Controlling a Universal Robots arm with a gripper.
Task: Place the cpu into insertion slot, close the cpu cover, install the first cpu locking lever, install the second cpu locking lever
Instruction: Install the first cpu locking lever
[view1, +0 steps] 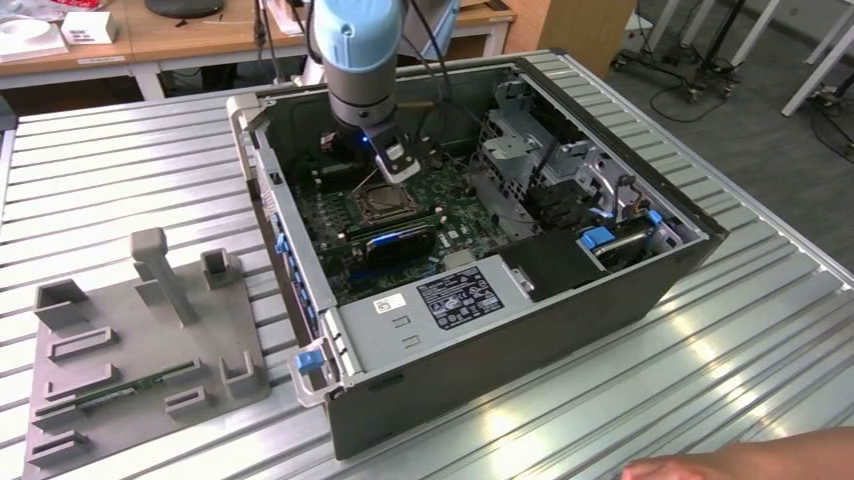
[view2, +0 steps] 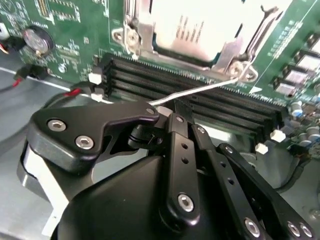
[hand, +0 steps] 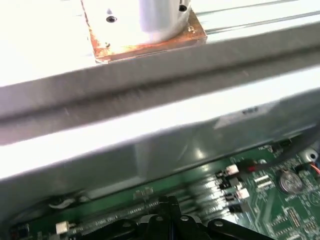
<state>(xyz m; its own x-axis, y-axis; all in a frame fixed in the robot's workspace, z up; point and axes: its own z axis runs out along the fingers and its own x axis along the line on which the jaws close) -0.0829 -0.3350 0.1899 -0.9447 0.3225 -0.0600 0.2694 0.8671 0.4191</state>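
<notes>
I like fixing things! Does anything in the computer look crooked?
Yes: a thin silver metal lever sticks out slantwise across the long black memory slots instead of lying along the square silver cpu cover. The black gripper sits at its free end.

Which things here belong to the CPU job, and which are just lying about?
Job: cpu; cpu cover; locking lever; gripper, at the lever's free end.
Lying about: memory slots; coin battery; grey fixture tray; power supply; a person's hand.
</notes>
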